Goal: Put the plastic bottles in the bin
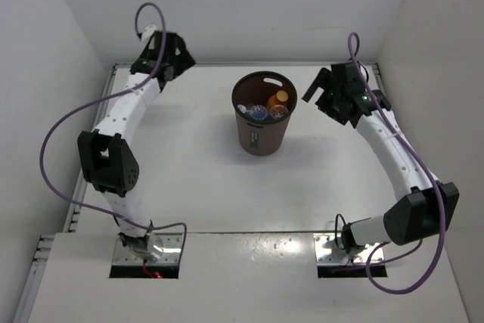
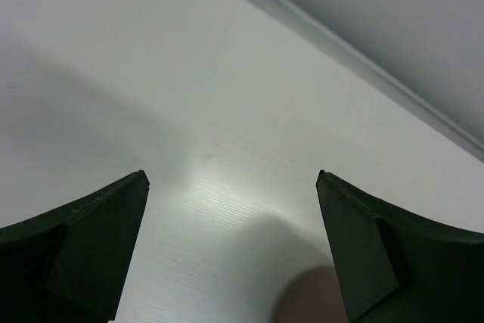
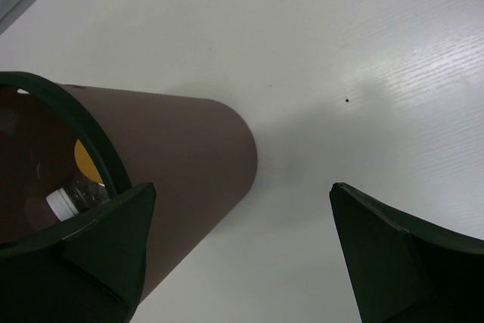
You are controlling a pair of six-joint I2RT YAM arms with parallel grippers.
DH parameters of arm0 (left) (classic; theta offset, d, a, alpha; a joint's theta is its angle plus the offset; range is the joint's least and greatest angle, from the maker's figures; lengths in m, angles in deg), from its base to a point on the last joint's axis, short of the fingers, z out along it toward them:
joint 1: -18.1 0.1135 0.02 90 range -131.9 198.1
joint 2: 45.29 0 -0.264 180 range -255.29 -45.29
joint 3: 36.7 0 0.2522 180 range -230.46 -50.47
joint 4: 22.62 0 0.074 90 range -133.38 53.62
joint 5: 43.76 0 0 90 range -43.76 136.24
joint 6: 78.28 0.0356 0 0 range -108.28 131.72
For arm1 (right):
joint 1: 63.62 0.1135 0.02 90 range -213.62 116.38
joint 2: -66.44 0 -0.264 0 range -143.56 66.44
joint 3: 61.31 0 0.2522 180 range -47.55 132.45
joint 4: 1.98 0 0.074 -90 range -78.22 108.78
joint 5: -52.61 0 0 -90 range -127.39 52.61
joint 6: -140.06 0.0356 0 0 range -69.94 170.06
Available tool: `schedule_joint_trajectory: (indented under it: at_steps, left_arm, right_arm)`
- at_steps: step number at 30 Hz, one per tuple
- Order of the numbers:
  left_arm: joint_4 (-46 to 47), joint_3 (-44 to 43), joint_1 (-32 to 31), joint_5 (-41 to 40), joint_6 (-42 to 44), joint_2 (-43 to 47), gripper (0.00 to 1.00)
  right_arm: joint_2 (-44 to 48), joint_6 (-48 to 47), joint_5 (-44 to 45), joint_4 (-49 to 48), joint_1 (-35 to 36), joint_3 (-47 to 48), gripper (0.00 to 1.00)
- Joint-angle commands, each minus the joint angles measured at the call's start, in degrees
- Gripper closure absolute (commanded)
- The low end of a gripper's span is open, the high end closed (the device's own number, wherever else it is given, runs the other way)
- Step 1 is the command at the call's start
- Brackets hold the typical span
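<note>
The dark brown bin (image 1: 265, 138) stands upright at the middle back of the table. Inside it lie the plastic bottles: the orange one (image 1: 280, 98), the blue-capped one (image 1: 255, 112) and clear ones (image 1: 278, 112) beside them. My left gripper (image 1: 181, 58) is open and empty at the back left, well away from the bin. My right gripper (image 1: 316, 90) is open and empty just to the right of the bin's rim. The right wrist view shows the bin's wall (image 3: 181, 156) with a white-capped clear bottle (image 3: 64, 200) and the orange one (image 3: 87, 160) inside, and my open right gripper (image 3: 242, 187) over bare table.
White walls close in the table at the back and on both sides. The left wrist view shows my open left gripper (image 2: 231, 179) over white table near the back wall's edge strip (image 2: 340, 43). A brown blur (image 2: 310, 300) sits at the bottom edge.
</note>
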Motion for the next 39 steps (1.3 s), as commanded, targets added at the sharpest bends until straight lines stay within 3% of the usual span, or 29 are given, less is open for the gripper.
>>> schedule_joint_trajectory:
  at_steps: [1, 6, 10, 14, 18, 29, 39]
  left_arm:
    - [-1.8, 4.5, 6.2, -2.7, 0.3, 3.0, 0.0]
    - [0.6, 12.6, 8.3, -8.0, 6.9, 4.9, 0.0]
    - [8.1, 20.5, 10.3, -0.7, 12.3, 6.4, 0.0]
    - [11.7, 26.8, 11.0, -0.7, 20.8, 8.4, 0.0]
    - [14.3, 32.8, 14.1, 3.3, 22.9, 10.8, 0.0]
    - [17.8, 35.7, 16.1, 10.4, 25.0, 11.9, 0.0]
    - [18.8, 40.6, 16.1, 11.6, 26.8, 12.5, 0.0]
  right_arm:
    - [-1.4, -1.6, -4.6, 0.3, -0.3, 2.6, 0.0]
    - [-1.4, -2.1, -5.8, -1.0, -0.8, 1.5, 0.0]
    - [-1.4, -2.7, -6.4, -1.0, -0.8, 1.0, 0.0]
    - [-1.4, -3.8, -6.4, 0.1, -1.3, 2.5, 0.0]
    - [-2.5, -5.7, -4.6, 2.5, -1.3, 5.5, 0.0]
    - [-3.7, -4.6, -7.9, 0.6, -1.9, 2.5, 0.0]
    - [-2.0, -4.6, -6.8, 2.0, -2.9, -2.5, 0.0]
